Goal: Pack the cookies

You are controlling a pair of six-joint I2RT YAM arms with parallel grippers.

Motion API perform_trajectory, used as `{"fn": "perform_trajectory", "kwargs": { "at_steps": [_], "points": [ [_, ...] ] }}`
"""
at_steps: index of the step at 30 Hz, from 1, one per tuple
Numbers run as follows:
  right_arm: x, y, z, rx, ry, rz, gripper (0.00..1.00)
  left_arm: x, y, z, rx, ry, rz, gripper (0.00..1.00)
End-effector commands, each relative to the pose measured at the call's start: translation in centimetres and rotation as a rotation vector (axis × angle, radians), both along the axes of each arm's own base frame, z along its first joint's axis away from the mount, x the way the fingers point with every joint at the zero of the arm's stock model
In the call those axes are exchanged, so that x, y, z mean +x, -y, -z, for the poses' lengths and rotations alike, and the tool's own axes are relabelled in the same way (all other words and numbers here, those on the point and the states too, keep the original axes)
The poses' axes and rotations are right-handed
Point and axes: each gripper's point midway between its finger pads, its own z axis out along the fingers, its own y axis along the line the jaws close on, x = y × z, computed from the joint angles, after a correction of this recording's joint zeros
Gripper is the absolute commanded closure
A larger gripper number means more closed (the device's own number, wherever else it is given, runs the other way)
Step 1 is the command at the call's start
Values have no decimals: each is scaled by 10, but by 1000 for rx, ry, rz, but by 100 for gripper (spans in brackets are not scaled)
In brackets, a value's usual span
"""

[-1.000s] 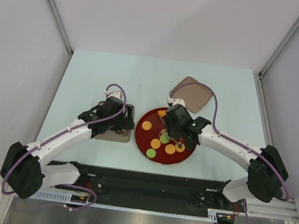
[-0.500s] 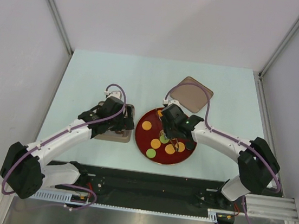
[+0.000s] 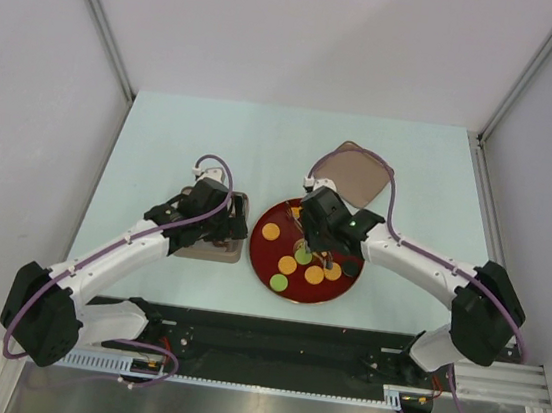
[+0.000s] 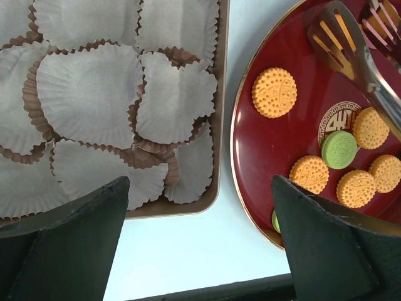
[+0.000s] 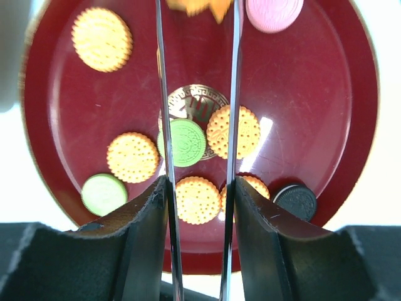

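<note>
Both fingers of the right hand (image 5: 200, 185) are pressed against the outer sides of a pair of slotted metal tongs (image 4: 376, 81), whose two arms are held nearly parallel with a narrow gap between them. At the tong tips an irregular orange piece (image 5: 194, 6) is seen between the blades. Whether it is actually pinched cannot be told, since it is cut by the edge of the wrist view.

The cookies (image 5: 197, 199) are all found on the dark-red plate (image 5: 313, 94). A pink cookie (image 5: 274, 12) lies just beside the orange piece, and a lone orange cookie (image 5: 102, 39) is set apart at the plate's left side. A green cookie (image 5: 187, 143) and an orange neighbour (image 5: 234, 132) lie just beside each other at the gold emblem (image 5: 194, 100) in the plate's centre. Three more orange ones are ranged on the near side of these. A second green cookie (image 5: 103, 194) is placed near the rim, and a black cookie (image 5: 294, 200) close to the opposite rim.

The left hand (image 4: 199, 188) is held wide open with nothing between its fingers, above the edge of a brown tray (image 4: 219, 125) that lies just beside the plate. The tray is filled with pale crumpled paper cups (image 4: 88, 94). Plate and tray are both carried by the pale blue worktop (image 3: 214, 138).
</note>
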Motion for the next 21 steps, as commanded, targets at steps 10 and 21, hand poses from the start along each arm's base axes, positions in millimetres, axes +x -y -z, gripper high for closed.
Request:
{"fn": "perform_trajectory", "kwargs": {
  "at_steps": [10,21],
  "points": [
    [9,-19,-103,176,154,-14,86,10,-18,-57,-4,147,-90,0],
    [1,7,-50,-1,92,-10,54,7,-26,-53,27,133,-92,0]
  ]
}}
